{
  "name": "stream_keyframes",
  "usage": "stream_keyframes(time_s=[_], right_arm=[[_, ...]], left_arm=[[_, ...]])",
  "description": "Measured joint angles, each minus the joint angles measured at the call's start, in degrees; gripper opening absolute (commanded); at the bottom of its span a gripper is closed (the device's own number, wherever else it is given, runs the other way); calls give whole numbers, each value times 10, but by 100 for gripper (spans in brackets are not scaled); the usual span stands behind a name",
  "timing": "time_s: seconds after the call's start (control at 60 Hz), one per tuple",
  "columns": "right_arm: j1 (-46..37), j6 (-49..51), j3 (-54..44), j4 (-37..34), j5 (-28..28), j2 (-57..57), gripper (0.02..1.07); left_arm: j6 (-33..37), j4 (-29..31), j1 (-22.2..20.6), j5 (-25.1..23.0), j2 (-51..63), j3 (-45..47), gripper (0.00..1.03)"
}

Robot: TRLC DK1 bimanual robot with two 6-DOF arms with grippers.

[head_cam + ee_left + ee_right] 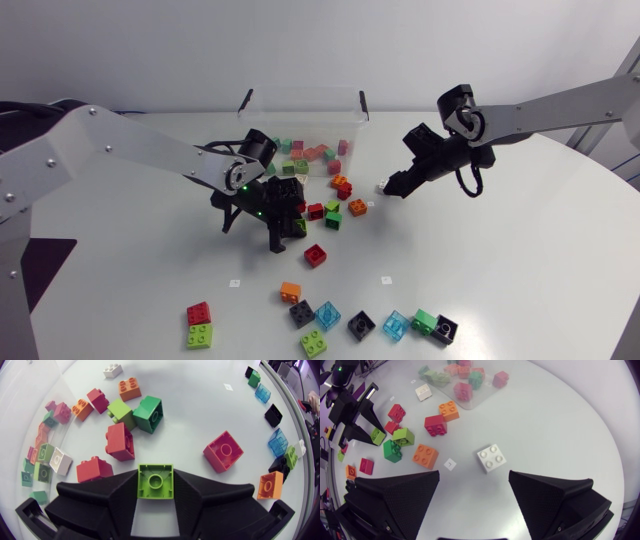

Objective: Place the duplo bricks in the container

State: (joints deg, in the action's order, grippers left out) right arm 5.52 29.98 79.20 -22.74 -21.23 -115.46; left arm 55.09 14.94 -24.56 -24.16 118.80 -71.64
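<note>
My left gripper (155, 478) pinches lime brick (155, 481) near container (352, 112), to drop in; right gripper (474, 474) gapes wide above white brick (491, 457).

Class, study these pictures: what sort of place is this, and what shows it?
Probably a robotics lab bench: a silver-grey left robot arm and right robot arm over a plain white table, coloured plastic duplo bricks scattered on it, and a clear plastic container holding some.
</note>
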Motion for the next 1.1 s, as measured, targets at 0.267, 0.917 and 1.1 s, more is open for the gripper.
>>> stream_keyframes(time_s=[0.267,0.917,1.1], right_arm=[[-4,64,86,-30,-17,-64,102],[-21,142,134,-44,-31,-149,80],[-19,142,132,-25,-41,-151,56]], left_arm=[[0,37,2,6,-33,5,25],[-34,86,35,21,-142,-26,25],[-70,83,39,21,-142,-73,25]])
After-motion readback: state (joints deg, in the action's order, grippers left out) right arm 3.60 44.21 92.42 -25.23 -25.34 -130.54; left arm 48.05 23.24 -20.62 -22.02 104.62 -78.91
